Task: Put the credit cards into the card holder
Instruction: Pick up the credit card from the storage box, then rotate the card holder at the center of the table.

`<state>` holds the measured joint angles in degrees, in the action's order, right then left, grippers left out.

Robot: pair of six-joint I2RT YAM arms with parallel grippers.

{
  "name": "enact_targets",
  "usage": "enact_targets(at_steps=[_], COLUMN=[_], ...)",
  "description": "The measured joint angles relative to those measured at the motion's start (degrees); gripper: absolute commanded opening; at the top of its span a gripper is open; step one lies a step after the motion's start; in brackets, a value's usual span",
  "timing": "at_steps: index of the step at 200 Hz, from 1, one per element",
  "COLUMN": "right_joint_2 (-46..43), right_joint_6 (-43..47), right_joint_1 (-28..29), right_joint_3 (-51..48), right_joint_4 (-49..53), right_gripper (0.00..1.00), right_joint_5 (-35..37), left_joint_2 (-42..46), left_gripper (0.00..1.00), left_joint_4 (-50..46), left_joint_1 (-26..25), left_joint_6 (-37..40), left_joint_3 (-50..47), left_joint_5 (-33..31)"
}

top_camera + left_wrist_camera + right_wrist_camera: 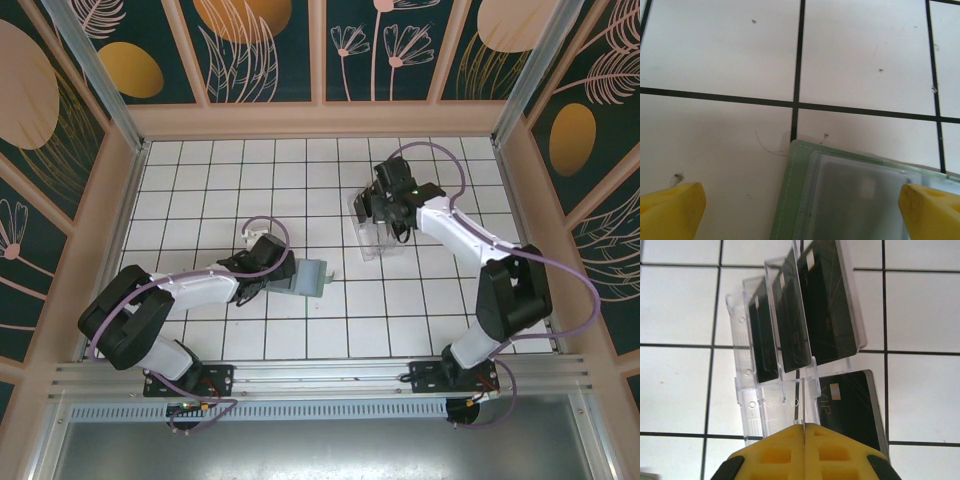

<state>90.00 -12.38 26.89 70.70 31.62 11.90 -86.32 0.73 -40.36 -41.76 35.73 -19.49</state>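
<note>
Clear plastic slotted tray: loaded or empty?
Loaded: three glossy black cards stand in slots of the clear plastic slotted tray; a fourth card stands in its near row.

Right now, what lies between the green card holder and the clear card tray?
Nothing but bare white tiles: in the top view the stretch of table from the card holder to the clear tray carries no object.

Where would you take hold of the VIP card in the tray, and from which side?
On the VIP card, the upper edge, coming in from above. It seems to stand upright and leaning in the tray, so a straight-down pinch would find an edge to bite.
</note>
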Motion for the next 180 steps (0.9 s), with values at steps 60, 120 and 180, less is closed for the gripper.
enact_targets(at_steps=[60, 120, 180], right_joint_2=[-10.8, -19.1, -20.6], right_joint_6=[-3.5, -9.3, -13.9], right_joint_1=[0.6, 3.8, 7.8], right_joint_3=[-0.8, -8.8, -14.4], right_joint_4=[-0.2, -2.3, -5.9], right_gripper=[0.00, 0.00, 0.00], right_joint_5=[-4.5, -9.7, -12.8], left_joint_2=[0.0, 2.4, 6.0], left_gripper=[0.99, 0.99, 0.99], left_joint_4=[3.8, 7.8, 9.4], left_joint_1=[0.0, 0.3, -2.0], left_joint_6=[0.0, -3.4, -8.1], left_joint_3=[-2.2, -5.5, -8.4], left_joint_5=[5.2, 8.0, 10.4])
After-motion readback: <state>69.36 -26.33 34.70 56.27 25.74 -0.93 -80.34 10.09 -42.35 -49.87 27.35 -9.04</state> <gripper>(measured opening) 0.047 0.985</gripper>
